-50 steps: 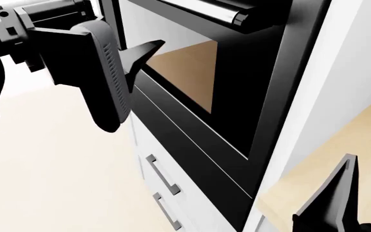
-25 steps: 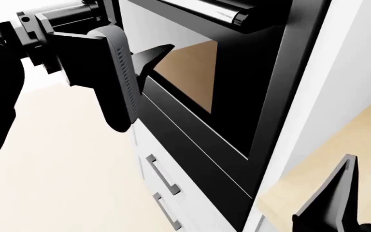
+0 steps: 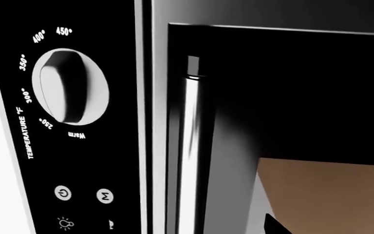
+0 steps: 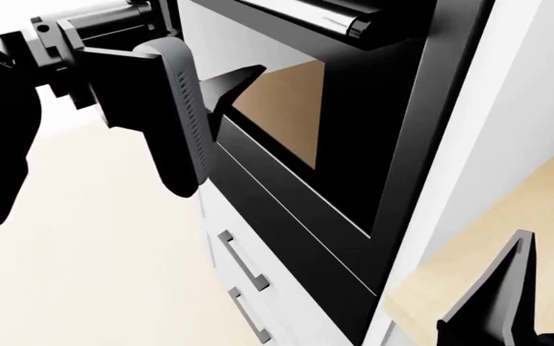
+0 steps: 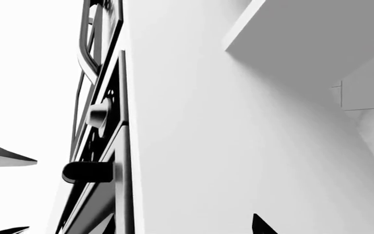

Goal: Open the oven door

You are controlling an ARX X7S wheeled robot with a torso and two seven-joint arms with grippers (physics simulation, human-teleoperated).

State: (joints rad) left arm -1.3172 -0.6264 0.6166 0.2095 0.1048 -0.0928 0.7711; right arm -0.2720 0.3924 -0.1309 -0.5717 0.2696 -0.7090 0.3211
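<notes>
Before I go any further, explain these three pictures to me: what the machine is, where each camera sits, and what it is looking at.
This is a simulated wheeled robot with two arms, each ending in a gripper; a person steers it remotely. One picture comes from a camera on its head, the other two from cameras near each gripper.

In the head view, the left gripper is the big black shape with open fingers, close in front of the oven door, glossy black with a glass window. The door's steel bar handle runs above it. Nothing is held. White drawers sit below the oven, and the right gripper's tip shows near a pale wooden counter.

The left wrist view shows the temperature knob beside the handle. The right wrist view looks along the oven's white side panel.
</notes>
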